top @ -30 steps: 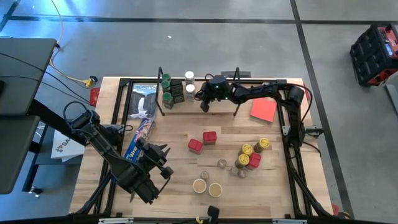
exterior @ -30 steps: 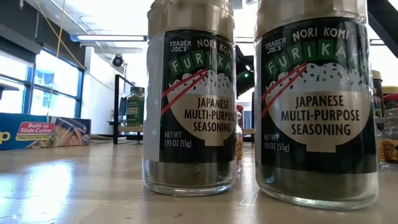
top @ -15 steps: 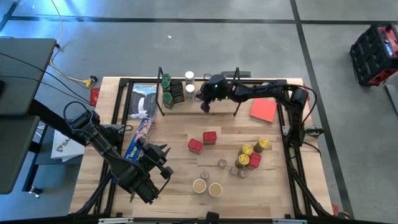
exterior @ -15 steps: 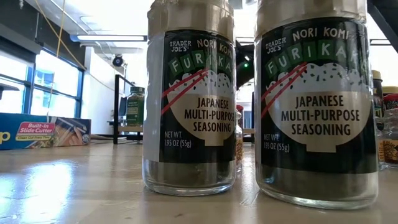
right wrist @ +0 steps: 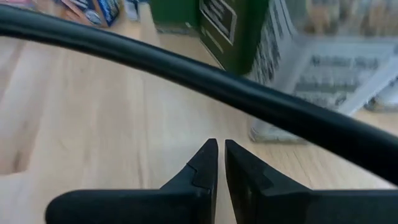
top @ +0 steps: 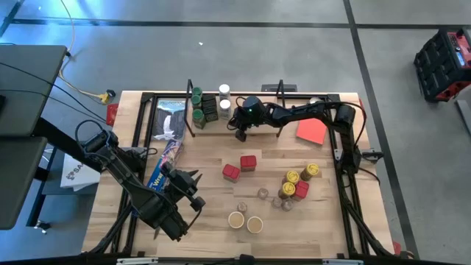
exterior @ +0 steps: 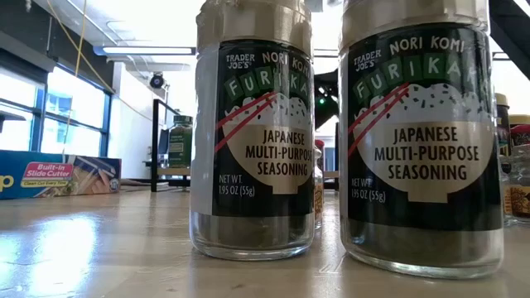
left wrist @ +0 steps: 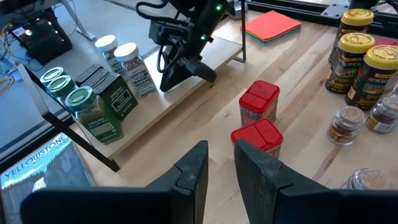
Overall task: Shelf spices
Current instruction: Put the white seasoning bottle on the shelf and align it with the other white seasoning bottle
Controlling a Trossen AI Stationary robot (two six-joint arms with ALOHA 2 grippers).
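The shelf (top: 259, 126), a wooden board in a black wire frame (right wrist: 186, 74), stands at the table's far middle. At its left end stand green-lidded jars (left wrist: 84, 102), dark boxes (left wrist: 118, 93) and white-lidded jars (left wrist: 130, 62). My right gripper (top: 240, 135) is shut and empty, slanting down over the board just right of the white-lidded jars (right wrist: 311, 74). On the table stand three red tins (top: 240, 167), yellow-lidded jars (top: 300, 178), tan-lidded jars (top: 245, 221) and tiny clear jars (top: 263, 193). My left gripper (left wrist: 221, 165) waits at the near left, its fingers a narrow gap apart and empty.
A long blue plastic-wrap box (top: 162, 168) and a printed booklet (top: 171, 118) lie at the left. A flat red card (top: 311, 130) lies right of the shelf. In the low view the two tan-lidded jars (exterior: 252, 132) fill most of the picture. Bare wood lies between shelf and tins.
My right gripper has shifted a little toward the table's near side, sinking slightly and tipping further down. It stays shut. The jars stand as before.
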